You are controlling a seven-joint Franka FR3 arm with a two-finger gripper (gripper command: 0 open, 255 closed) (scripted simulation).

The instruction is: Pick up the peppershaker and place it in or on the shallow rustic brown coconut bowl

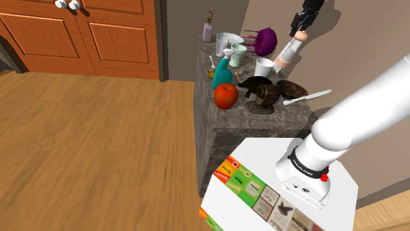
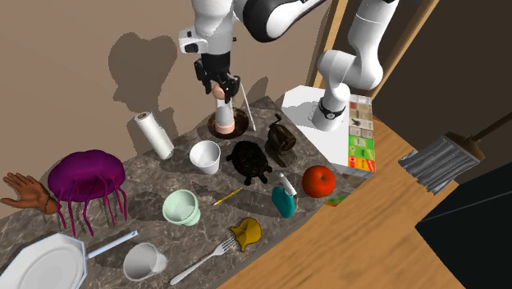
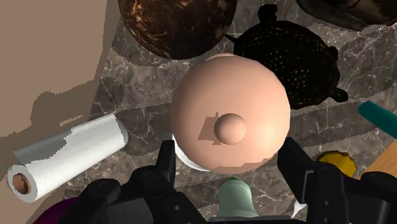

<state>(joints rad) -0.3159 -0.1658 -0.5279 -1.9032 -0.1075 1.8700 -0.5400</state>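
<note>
My black gripper (image 1: 299, 31) is shut on the pepper shaker (image 1: 287, 54), a white body with a rounded tan top, held in the air and leaning. In the second exterior view the gripper (image 2: 217, 80) holds the shaker (image 2: 223, 105) just over the shallow dark brown coconut bowl (image 2: 229, 126), which rests on the marble counter by the wall. The bowl (image 1: 293, 88) sits near the counter's front right in the shoulder view. In the wrist view the fingers (image 3: 167, 160) clasp the shaker (image 3: 226, 121) from both sides, and the bowl (image 3: 175, 25) lies a little beyond it.
Around the bowl stand a dark turtle figure (image 2: 249, 159), a white cup (image 2: 206, 155), a paper towel roll (image 2: 154, 135) and a thin white stick (image 2: 246, 105). A red apple (image 1: 225, 96), a teal bottle (image 1: 221, 75) and a purple jellyfish toy (image 1: 265, 41) crowd the counter (image 1: 276, 118).
</note>
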